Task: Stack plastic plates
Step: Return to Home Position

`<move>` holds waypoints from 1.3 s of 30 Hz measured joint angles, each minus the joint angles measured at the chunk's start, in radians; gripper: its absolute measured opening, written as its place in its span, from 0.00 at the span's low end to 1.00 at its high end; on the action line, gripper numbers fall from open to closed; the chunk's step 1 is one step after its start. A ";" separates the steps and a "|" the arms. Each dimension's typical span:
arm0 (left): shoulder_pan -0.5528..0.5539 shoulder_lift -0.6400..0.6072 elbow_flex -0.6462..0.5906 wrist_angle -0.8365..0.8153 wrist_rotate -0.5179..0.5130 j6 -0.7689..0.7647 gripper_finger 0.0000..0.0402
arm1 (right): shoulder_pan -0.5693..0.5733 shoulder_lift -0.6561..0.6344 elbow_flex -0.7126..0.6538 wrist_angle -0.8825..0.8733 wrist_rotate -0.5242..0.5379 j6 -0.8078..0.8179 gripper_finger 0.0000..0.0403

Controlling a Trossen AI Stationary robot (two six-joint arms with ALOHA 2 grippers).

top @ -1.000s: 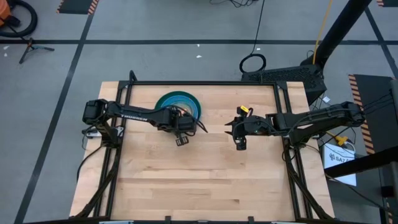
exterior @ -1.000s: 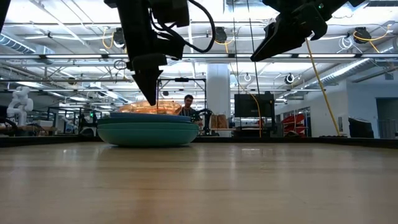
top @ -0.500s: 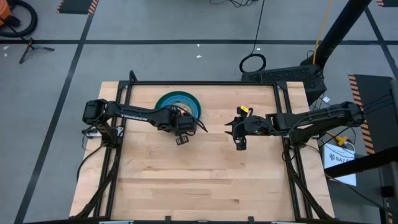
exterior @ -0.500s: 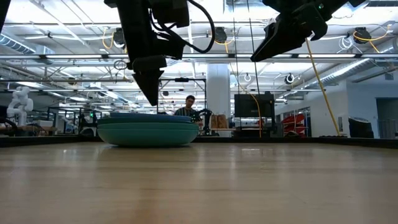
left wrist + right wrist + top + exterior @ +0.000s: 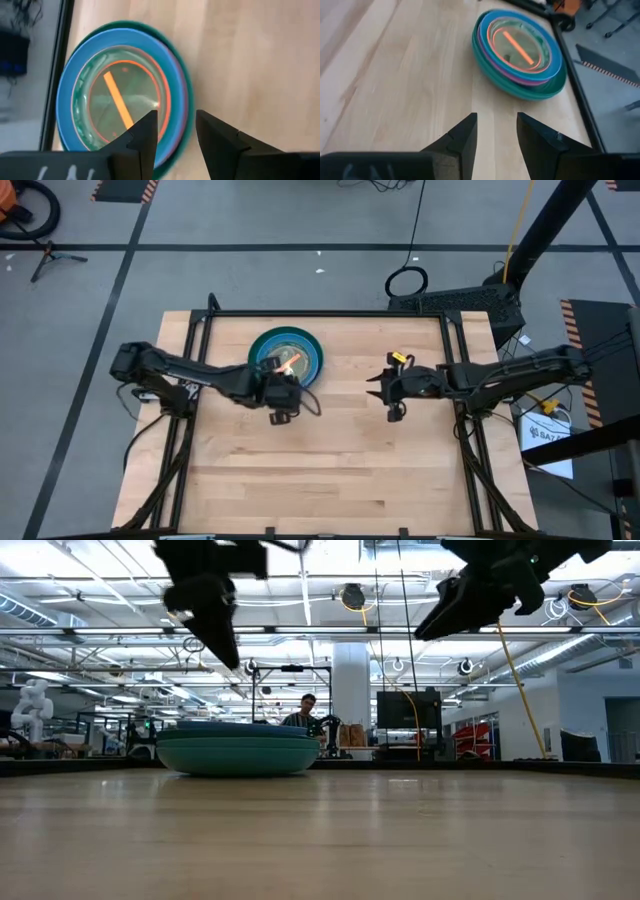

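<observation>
Pale wooden bench with black frame rails along its edges; a workshop hall with ceiling lights is showing behind it in the low view. The plastic plates are sitting as one stack on the bench's far left part, near the back rail. A large teal plate is lying at the bottom, a thin magenta edge is showing above it, then a blue rim, and a small orange-rimmed plate is on top. I am holding my left hand raised over the stack's near edge, not touching it. Its fingers are standing apart with nothing between them. My right hand is hanging in the air well apart from the stack, toward the bench's right side, likewise spread and empty.
</observation>
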 joint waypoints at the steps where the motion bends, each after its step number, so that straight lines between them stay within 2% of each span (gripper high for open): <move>1: -0.013 -0.026 -0.020 0.009 0.000 0.000 0.35 | 0.000 -0.017 -0.011 0.010 0.000 -0.003 0.33; 8: -0.085 -0.235 -0.199 0.213 -0.001 0.025 0.35 | 0.000 -0.148 -0.086 0.074 -0.074 -0.014 0.33; 12: -0.109 -0.367 -0.306 0.265 -0.015 0.013 0.35 | 0.000 -0.223 -0.138 0.120 -0.081 -0.031 0.33; 27: -0.135 -0.883 -0.641 0.289 -0.147 -0.111 0.35 | 0.000 -0.474 -0.251 0.122 -0.103 -0.046 0.33; 32: -0.134 -0.998 -0.705 0.367 -0.172 -0.105 0.35 | 0.000 -0.559 -0.293 0.120 -0.102 -0.053 0.33; 39: -0.134 -1.071 -0.749 0.401 -0.195 -0.096 0.35 | 0.000 -0.707 -0.362 0.120 -0.101 -0.071 0.33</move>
